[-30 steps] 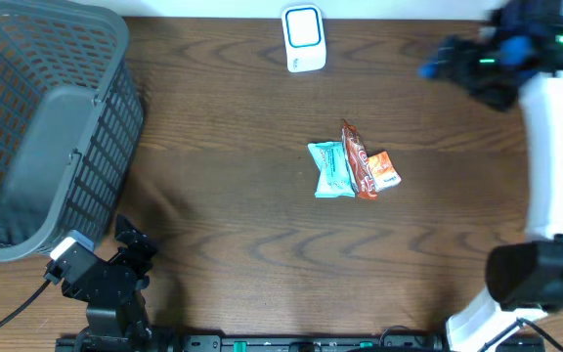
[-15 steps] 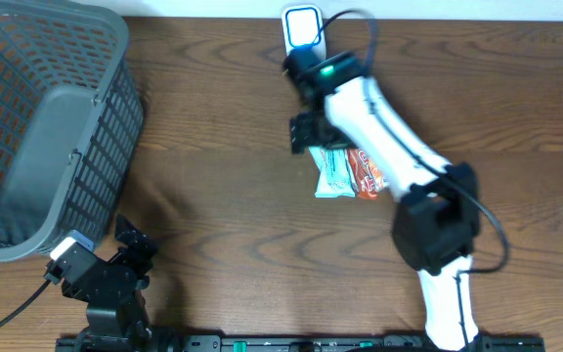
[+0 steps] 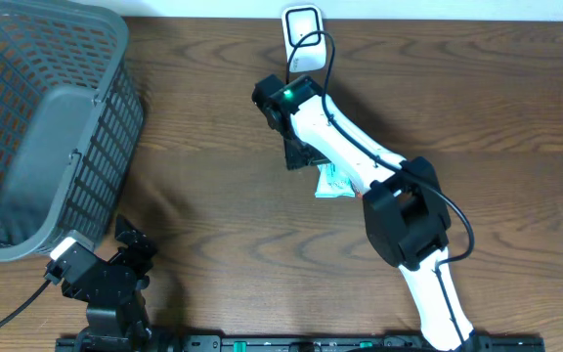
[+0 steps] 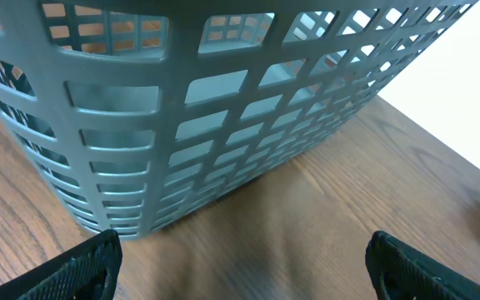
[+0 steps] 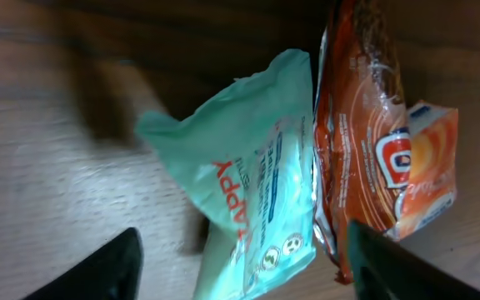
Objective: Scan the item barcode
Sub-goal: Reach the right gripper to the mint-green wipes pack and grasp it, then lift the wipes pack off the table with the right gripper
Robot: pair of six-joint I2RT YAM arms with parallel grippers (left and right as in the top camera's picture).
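While the right end effector (image 5: 242, 257) hangs wide-spread over the teal packet (image 5: 252, 196) near the middle of the tabletop (image 3: 213, 215), the scanner (image 3: 302, 27) stands at twelve o'clock; the left end effector (image 4: 240, 262), also wide, faces the basket (image 4: 182, 125) at nine o'clock.

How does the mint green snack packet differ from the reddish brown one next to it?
Colour: the mint green packet is pale with red lettering; the reddish brown packet is dark and glossy. Shape: the green one is broader, the brown one narrower and longer. Neighbours: only the brown one touches the orange pack. Both lie flat on the wooden table, edges touching.
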